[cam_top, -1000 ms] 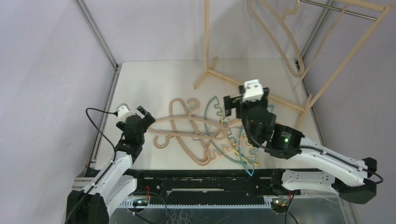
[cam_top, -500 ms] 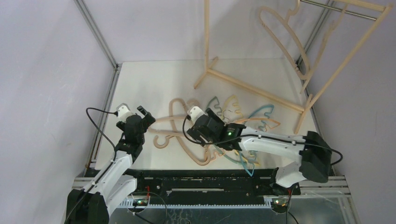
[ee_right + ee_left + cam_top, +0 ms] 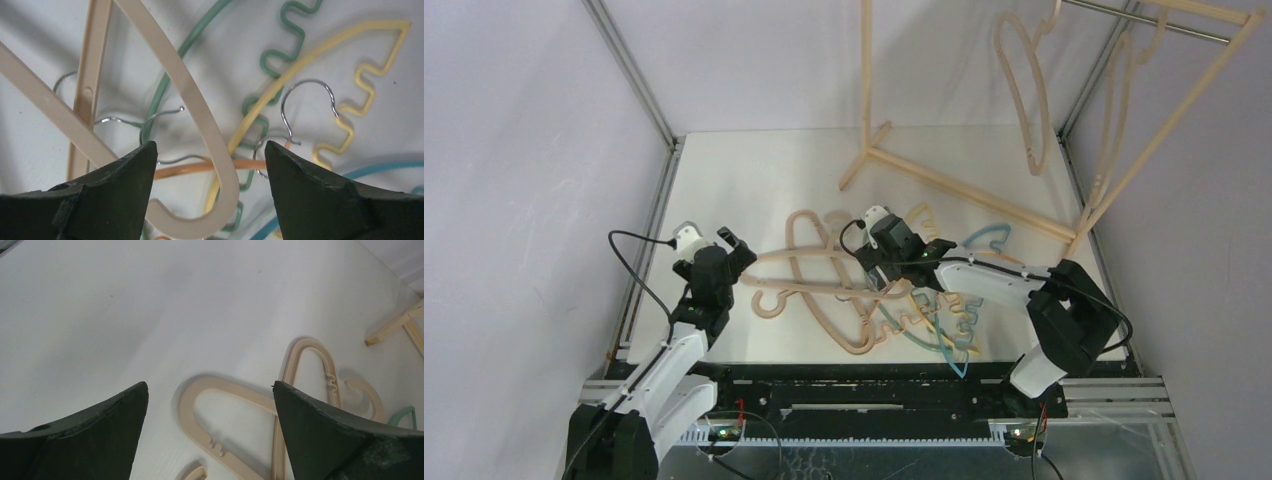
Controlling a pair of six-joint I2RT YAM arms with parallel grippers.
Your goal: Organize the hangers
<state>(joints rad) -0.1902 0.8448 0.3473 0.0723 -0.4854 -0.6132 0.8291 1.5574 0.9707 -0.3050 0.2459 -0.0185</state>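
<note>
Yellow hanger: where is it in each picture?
Top view: yellow hanger near the centre, among the others.
Left wrist: not in it.
Right wrist: upper right, sloping down to the middle.
Shared landmark: the beige hangers show in all three views.

**Hangers heaped on a white table**

The white table (image 3: 744, 180) carries one loose pile near its middle. Beige wooden hangers (image 3: 192, 100) lie flat and crossed. Thin wavy hangers overlap them: a teal hanger (image 3: 172, 70), a yellow hanger (image 3: 350, 37), an orange hanger (image 3: 185, 169) and a blue hanger (image 3: 380, 167). The wooden rack's foot (image 3: 944, 183) stands toward the back.
</note>
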